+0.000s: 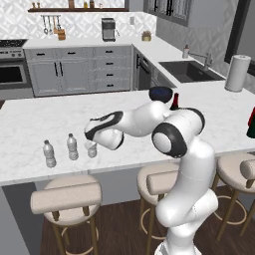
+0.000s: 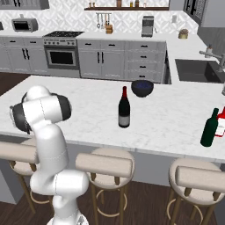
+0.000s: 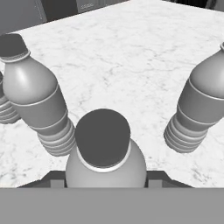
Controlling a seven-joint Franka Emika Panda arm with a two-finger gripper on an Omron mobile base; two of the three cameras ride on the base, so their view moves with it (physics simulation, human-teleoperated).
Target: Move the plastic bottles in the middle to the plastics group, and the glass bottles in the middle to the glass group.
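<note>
The hand (image 1: 92, 147) is closed on a plastic bottle (image 3: 105, 153) at the front left part of the counter (image 1: 30, 124), near the front edge; in the hand view the bottle's cap sits right between the fingertips. Two more plastic bottles (image 1: 72, 147) stand upright just to its left along the same front edge, close but apart. The near-black glass bottle (image 2: 124, 109) with a red neck stands upright mid-counter, with a dark blue bowl (image 2: 142, 87) behind it. A dark green bottle (image 2: 209, 128) stands near the counter's right end
</note>
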